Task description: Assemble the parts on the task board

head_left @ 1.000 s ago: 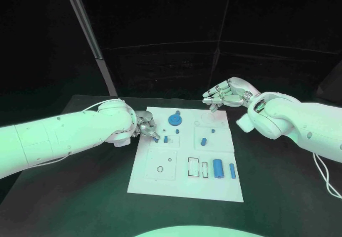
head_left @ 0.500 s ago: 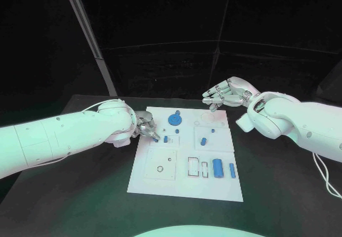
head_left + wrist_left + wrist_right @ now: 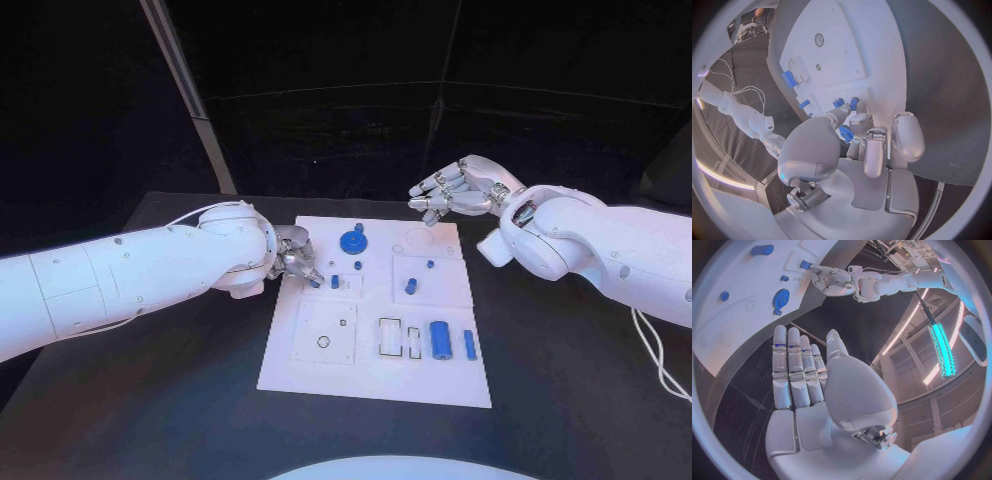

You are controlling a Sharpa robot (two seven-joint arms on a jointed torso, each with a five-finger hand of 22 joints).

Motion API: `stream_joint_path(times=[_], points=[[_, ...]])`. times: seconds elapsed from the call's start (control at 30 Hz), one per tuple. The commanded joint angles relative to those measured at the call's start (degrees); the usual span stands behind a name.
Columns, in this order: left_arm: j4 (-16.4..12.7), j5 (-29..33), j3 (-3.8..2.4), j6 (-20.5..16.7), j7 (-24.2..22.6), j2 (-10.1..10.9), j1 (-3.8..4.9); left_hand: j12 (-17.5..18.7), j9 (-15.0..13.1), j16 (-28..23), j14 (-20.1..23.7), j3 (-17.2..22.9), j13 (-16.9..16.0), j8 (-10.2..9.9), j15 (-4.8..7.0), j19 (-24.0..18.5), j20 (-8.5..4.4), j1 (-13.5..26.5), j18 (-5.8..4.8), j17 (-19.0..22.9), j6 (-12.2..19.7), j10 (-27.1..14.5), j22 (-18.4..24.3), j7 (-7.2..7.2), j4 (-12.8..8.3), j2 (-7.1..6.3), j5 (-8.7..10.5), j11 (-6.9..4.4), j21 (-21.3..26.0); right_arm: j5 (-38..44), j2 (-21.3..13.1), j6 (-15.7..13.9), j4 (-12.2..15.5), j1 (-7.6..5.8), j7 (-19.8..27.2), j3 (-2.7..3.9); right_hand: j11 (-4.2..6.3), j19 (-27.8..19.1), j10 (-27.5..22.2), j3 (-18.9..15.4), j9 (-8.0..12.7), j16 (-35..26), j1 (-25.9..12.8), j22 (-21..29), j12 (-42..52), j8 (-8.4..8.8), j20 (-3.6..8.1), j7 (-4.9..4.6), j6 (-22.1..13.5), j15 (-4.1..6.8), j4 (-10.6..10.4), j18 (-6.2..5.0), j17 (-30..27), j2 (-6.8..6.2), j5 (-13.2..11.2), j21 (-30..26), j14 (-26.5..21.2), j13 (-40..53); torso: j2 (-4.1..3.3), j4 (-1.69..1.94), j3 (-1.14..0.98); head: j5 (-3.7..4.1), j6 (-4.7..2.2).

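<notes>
Up close, the left robot hand (image 3: pixel 856 131) pinches a blue part (image 3: pixel 846 134).

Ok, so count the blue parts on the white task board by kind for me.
Blue gears: 2
Long blue pieces: 2
Small blue pieces: 5, the last one held by the left hand
Total: 9 blue parts
</notes>
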State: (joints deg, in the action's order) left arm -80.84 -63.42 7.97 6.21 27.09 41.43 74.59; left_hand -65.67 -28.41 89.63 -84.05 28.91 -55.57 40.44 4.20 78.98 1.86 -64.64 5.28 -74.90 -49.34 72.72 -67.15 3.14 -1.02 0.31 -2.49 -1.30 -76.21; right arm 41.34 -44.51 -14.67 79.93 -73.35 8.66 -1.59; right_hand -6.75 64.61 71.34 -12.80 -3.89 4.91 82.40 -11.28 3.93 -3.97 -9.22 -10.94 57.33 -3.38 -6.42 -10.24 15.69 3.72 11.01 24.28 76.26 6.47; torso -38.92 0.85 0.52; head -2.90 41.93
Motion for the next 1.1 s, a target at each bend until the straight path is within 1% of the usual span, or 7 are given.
stream_joint_path(times=[0.03, 0.37, 0.57, 0.67, 0.8, 0.93, 1.1], points=[[-0.1, -0.2, 0.19, 1.9, 0.2, -0.2, -0.25, -0.4, -0.1, 0.4, -5.9, 4.6, -0.1, 0.4, 0.31, 0.4, -0.01, -0.4, -0.46, -15.1, -0.3, 0.5, -0.1, -0.33, -4.2, 0.26, -0.24, 0.01, -0.2, 0.0, 0.1, 0.4, 0.0, -0.1, 0.5, 0.03, 0.01, -0.3, -0.2, -0.1, 0.0, -0.2, -0.3, 0.1, -0.1, 0.08, -0.02, 0.03, -0.6, 0.02, 0.2, -0.2, 0.1, 0.2, 0.3, -0.4, -0.3, -0.1, 0.0, 0.01, -0.02, -0.02, 0.03], [0.6, -0.2, 0.18, 2.4, 0.4, -0.8, -0.24, -0.4, -0.3, 0.4, -5.9, 5.2, -0.1, 0.7, 0.33, 0.4, -0.03, -0.1, -0.45, -15.1, -0.3, 0.6, -0.1, -0.36, -3.9, 0.2, -0.24, -0.02, -0.2, 0.0, 0.1, 0.4, 0.0, -0.1, 0.5, 0.03, -0.02, -0.3, -0.3, -0.2, 0.0, -0.3, -0.4, 0.1, 0.0, 0.07, -0.06, 0.0, -0.6, -0.01, 0.1, -0.21, 0.1, 0.29, 0.3, -0.5, -0.3, -0.1, -0.03, -0.03, -0.02, 0.07, 0.16], [1.5, 0.0, 0.18, 2.6, 0.9, -1.7, -0.23, -0.2, -1.0, 0.4, -5.9, 5.9, 0.2, 1.5, 0.36, 0.3, -0.07, 1.0, -0.4, -15.1, -0.1, 0.5, 0.1, -0.4, -2.9, 0.21, -0.22, -0.03, 0.0, 0.0, 0.2, 0.4, 0.0, -0.1, 0.5, 0.03, -0.02, -0.3, -0.3, -0.2, 0.0, -0.3, -0.4, 0.1, 0.0, 0.07, -0.06, 0.0, -0.6, -0.01, 0.1, -0.21, 0.1, 0.29, 0.3, -0.5, -0.3, -0.1, 0.0, -0.02, -0.04, 0.06, 0.21], [1.9, 0.1, 0.18, 2.8, 1.2, -2.1, -0.22, -0.2, -1.1, 0.4, -5.9, 6.0, 0.3, 1.6, 0.37, 0.3, -0.08, 1.2, -0.4, -15.1, 0.0, 0.5, 0.1, -0.42, -2.7, 0.21, -0.21, -0.04, 0.0, 0.0, 0.2, 0.4, 0.0, -0.1, 0.5, 0.03, -0.02, -0.3, -0.3, -0.2, 0.0, -0.3, -0.4, 0.1, 0.0, 0.07, -0.06, 0.0, -0.6, -0.01, 0.1, -0.21, 0.1, 0.29, 0.3, -0.5, -0.3, -0.1, -0.01, -0.04, -0.04, 0.07, 0.26], [2.4, 0.2, 0.18, 3.0, 1.5, -2.4, -0.22, -0.1, -1.2, 0.4, -5.9, 6.1, 0.3, 1.6, 0.38, 0.3, -0.08, 1.3, -0.38, -15.1, 0.1, 0.4, 0.2, -0.42, -2.6, 0.22, -0.21, -0.05, 0.0, 0.0, 0.2, 0.5, 0.0, -0.1, 0.5, 0.03, -0.02, -0.3, -0.3, -0.2, 0.0, -0.3, -0.4, 0.1, 0.0, 0.07, -0.06, 0.0, -0.6, -0.01, 0.1, -0.21, 0.1, 0.29, 0.3, -0.5, -0.3, -0.1, 0.0, -0.02, -0.02, 0.13, 0.31], [2.6, 0.2, 0.18, 3.5, 1.6, -2.6, -0.21, -0.1, -1.2, 0.4, -5.9, 6.1, 0.4, 1.7, 0.38, 0.3, -0.08, 1.3, -0.39, -15.1, 0.1, 0.4, 0.2, -0.42, -2.6, 0.22, -0.21, -0.05, 0.0, 0.0, 0.2, 0.6, 0.0, -0.1, 0.5, 0.03, -0.02, -0.3, -0.3, -0.2, 0.0, -0.3, -0.4, 0.1, 0.0, 0.07, -0.06, 0.0, -0.6, -0.01, 0.1, -0.21, 0.1, 0.29, 0.3, -0.5, -0.3, -0.1, 0.01, -0.01, -0.07, 0.15, 0.36], [2.7, 0.7, 0.18, 4.1, 1.6, -2.7, -0.21, 0.1, -1.3, 0.4, -5.9, 6.2, 0.6, 1.7, 0.38, 0.2, -0.09, 1.4, -0.36, -15.1, 0.2, 0.2, 0.3, -0.42, -2.6, 0.1, -0.2, -0.05, 0.1, 0.0, 0.2, 0.6, 0.0, -0.1, 0.6, 0.03, -0.03, -0.3, -0.3, -0.2, 0.0, -0.3, -0.4, 0.1, 0.0, 0.07, -0.07, 0.0, -0.6, -0.02, 0.1, -0.21, 0.1, 0.29, 0.3, -0.5, -0.3, -0.1, 0.01, 0.01, -0.03, 0.22, 0.4]])
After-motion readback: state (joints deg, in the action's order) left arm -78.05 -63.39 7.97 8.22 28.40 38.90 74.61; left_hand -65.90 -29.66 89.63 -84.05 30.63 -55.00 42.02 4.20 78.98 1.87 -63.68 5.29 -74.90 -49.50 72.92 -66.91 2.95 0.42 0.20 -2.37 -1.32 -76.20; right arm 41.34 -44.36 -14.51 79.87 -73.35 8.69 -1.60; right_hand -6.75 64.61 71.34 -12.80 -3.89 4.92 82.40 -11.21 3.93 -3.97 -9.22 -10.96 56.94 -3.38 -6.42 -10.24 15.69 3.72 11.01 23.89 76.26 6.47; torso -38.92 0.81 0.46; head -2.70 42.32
